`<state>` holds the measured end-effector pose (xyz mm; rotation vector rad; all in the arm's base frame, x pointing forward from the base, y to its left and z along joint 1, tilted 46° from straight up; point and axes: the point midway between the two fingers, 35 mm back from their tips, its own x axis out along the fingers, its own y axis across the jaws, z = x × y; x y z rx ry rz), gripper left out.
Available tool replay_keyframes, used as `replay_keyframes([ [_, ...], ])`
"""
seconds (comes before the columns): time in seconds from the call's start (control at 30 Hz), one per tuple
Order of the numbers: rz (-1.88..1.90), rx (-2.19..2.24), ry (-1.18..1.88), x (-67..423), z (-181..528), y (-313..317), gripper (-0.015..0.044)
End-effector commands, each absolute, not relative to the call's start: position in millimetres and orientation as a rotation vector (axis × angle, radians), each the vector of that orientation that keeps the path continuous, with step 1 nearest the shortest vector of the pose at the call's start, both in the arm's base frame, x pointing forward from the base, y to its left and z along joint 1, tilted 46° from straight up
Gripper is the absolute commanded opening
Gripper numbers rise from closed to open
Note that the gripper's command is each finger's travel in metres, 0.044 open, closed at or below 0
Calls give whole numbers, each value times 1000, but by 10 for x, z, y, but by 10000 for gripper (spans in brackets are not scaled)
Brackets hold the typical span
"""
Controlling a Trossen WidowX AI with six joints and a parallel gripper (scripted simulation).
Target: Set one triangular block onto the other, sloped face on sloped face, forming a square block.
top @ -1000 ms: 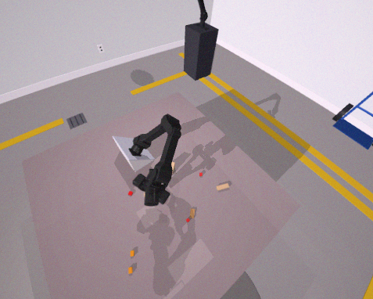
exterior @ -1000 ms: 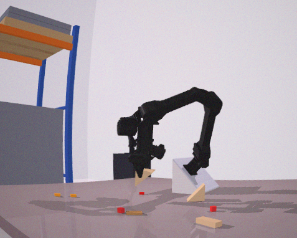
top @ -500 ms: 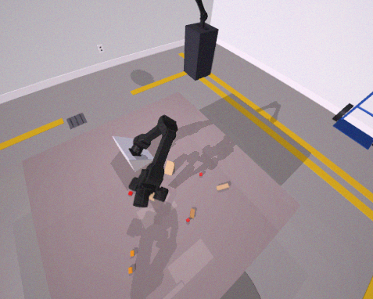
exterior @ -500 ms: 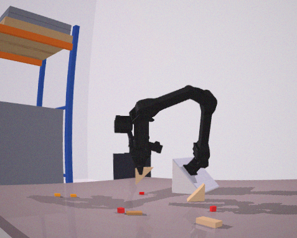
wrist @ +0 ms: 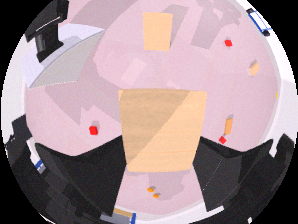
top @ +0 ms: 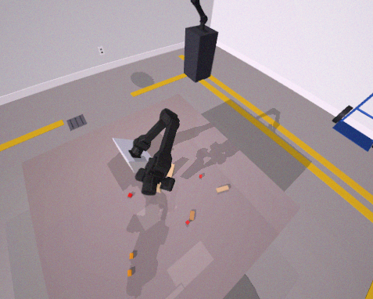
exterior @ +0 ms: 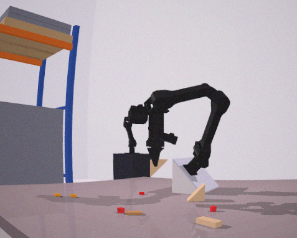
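Observation:
My gripper [exterior: 155, 165] [wrist: 159, 137] is shut on a tan triangular block [top: 159, 188] [exterior: 158, 165] [wrist: 167, 127] and holds it in the air. In the exterior view the held block's top looks level, and its sloped face points down and to the right. The other triangular block [top: 171, 171] [exterior: 198, 194] [wrist: 158, 31] rests on the table, sloped face up and toward the left in the exterior view. The held block is higher and left of it there, apart from it. In the top view the arm covers much of both blocks.
The arm's base sits on a pale wedge stand [top: 122, 149] [exterior: 180, 180]. Red cubes [top: 130, 195] [exterior: 213, 209], a tan bar [top: 222, 189] [exterior: 208, 222], a brown-orange bar [top: 192, 214] [exterior: 134, 213] and two small orange blocks [top: 131, 255] [exterior: 57, 195] lie on the table.

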<state>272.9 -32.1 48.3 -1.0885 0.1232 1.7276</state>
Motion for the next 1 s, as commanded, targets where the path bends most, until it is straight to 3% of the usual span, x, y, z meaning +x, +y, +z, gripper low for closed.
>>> replay_keyframes([
  [0.0,1726,-1076,126,2641,622,-259,0],
  [0.5,1727,-1073,126,2272,1140,-56,0],
  [0.97,1725,-1076,131,2146,919,430,0],
])
